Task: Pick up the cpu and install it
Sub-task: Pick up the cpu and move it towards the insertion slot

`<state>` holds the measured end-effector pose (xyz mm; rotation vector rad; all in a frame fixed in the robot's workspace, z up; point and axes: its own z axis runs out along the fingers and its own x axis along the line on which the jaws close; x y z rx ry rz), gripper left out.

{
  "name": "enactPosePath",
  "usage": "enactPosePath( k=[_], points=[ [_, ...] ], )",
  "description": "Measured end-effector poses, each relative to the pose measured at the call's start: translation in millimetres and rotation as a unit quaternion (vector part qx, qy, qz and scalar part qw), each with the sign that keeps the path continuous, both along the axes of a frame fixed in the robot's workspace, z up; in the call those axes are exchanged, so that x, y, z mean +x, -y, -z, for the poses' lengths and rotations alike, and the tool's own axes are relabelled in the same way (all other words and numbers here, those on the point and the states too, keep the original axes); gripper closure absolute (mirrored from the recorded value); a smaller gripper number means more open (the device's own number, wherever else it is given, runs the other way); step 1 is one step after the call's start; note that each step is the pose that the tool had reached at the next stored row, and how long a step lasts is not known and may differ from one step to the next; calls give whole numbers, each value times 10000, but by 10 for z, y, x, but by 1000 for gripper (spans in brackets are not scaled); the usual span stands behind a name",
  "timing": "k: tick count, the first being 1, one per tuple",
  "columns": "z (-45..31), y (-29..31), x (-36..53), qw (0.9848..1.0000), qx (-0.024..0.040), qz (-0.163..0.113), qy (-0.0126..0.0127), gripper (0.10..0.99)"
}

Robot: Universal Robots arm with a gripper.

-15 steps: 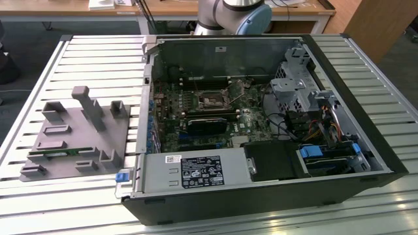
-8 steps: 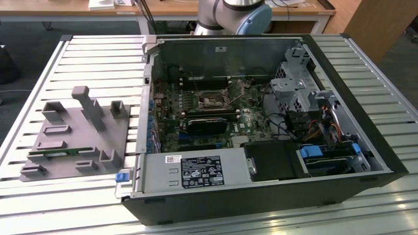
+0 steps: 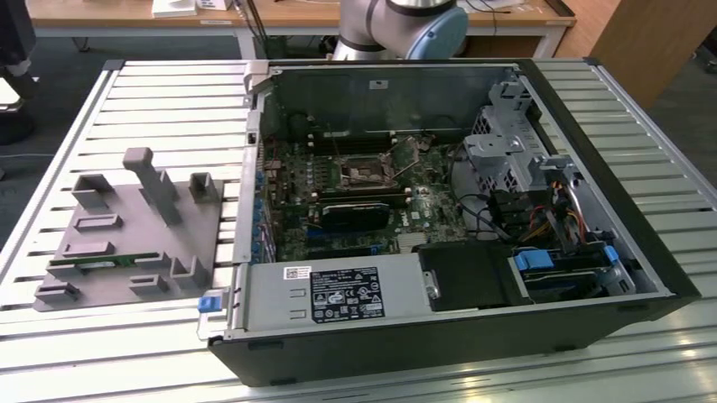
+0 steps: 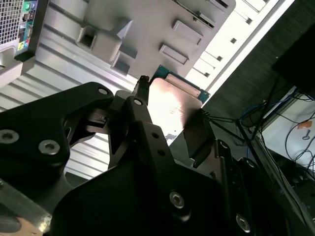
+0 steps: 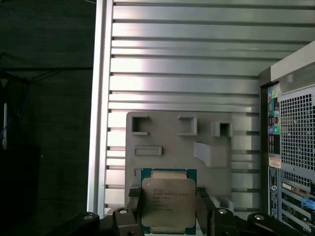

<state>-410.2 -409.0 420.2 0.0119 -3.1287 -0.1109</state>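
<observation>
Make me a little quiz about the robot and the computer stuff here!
1. True or false: the gripper grips the cpu by two opposite edges.
2. What shows behind the held cpu in the first wrist view? A) grey tray B) keyboard C) blue box
3. Fill in: in the exterior view, the open computer case stands on that view's ____ of the tray.
Key: 1 true; 2 A; 3 right.

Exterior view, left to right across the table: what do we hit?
grey tray → dark socket on the motherboard → metal drive cage → case's right wall
</observation>
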Motion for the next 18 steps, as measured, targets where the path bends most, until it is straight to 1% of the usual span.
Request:
enactPosePath(
  k=[11,18],
  points=[
    [8,0,434,10000,2,0,3,553],
    [14,0,732,10000,3,0,6,553]
  ],
)
